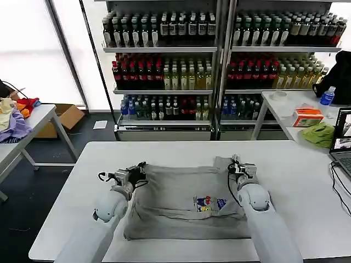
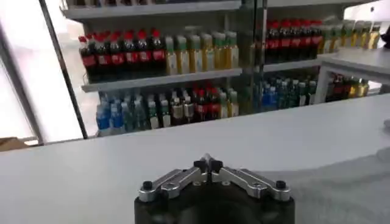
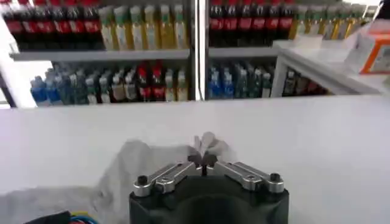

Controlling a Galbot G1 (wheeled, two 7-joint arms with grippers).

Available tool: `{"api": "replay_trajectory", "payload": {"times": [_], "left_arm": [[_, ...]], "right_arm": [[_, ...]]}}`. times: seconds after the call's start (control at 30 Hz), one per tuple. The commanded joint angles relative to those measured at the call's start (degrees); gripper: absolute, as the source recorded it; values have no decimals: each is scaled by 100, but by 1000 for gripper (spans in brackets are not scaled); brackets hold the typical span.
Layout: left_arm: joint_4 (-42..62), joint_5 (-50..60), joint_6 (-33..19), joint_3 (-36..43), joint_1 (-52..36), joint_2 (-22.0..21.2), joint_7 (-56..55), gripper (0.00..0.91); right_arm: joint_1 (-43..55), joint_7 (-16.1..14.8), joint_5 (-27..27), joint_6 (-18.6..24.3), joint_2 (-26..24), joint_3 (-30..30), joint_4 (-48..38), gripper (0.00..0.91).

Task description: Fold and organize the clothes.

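Both forearms reached up over the grey shirt [image 1: 181, 203] on the white table [image 1: 307, 181], the left gripper [image 1: 133, 174] and right gripper [image 1: 239, 166] each clenched on a far corner, its long axis running between them.

no legible txt, labels too small

- A white table [image 1: 307, 181] carries one light grey shirt [image 1: 181, 203], rumpled, with a fold across its near part.
- The shirt lies between the left gripper [image 1: 138, 174] and right gripper [image 1: 237, 166], each at a far corner.
- Bare tabletop extends beyond both grippers.
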Motion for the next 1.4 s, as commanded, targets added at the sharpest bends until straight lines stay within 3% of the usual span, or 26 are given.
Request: {"api": "replay_trajectory", "payload": {"times": [0.03, 0.33, 0.57, 0.87, 1.13, 1.17, 1.2, 1.23, 1.27, 1.33, 1.37, 1.4], "left_arm": [[-1246, 198, -149, -133, 1172, 132, 0, 0], [-1587, 411, -189, -170, 1941, 247, 26, 0], [-1658, 579, -244, -224, 2275, 215, 31, 0], [-1571, 797, -265, -208, 2533, 172, 33, 0], [-1627, 847, -258, -240, 2566, 198, 48, 30], [-1664, 850, -256, -233, 2576, 185, 53, 363], [-1709, 847, -287, -228, 2580, 169, 69, 907], [-1728, 847, -337, -221, 2575, 157, 87, 907], [-1743, 869, -379, -215, 2570, 131, 92, 907], [-1784, 940, -428, -194, 2560, 94, 104, 907], [-1824, 944, -430, -188, 2562, 79, 112, 907], [-1854, 944, -436, -185, 2564, 61, 112, 907]], "right_arm": [[-1645, 163, -146, 34, -99, 493, 2291, 0], [-2953, 344, -123, 12, -296, 1019, 3109, 0], [-3971, 382, -268, 313, -244, 1335, 3247, 0], [-4345, 423, -513, 717, -103, 1300, 2901, 0], [-4191, 461, -635, 792, -65, 1163, 2509, 0], [-4175, 457, -658, 805, -61, 1136, 2469, 0], [-4165, 462, -680, 820, -55, 1115, 2431, 0], [-4160, 463, -691, 835, -47, 1107, 2404, 0], [-4147, 464, -715, 860, -33, 1082, 2347, 40], [-4131, 473, -720, 877, -10, 1051, 2276, 756], [-4128, 469, -723, 886, -6, 1041, 2261, 907], [-4122, 472, -718, 939, 12, 1018, 2235, 907]]}}
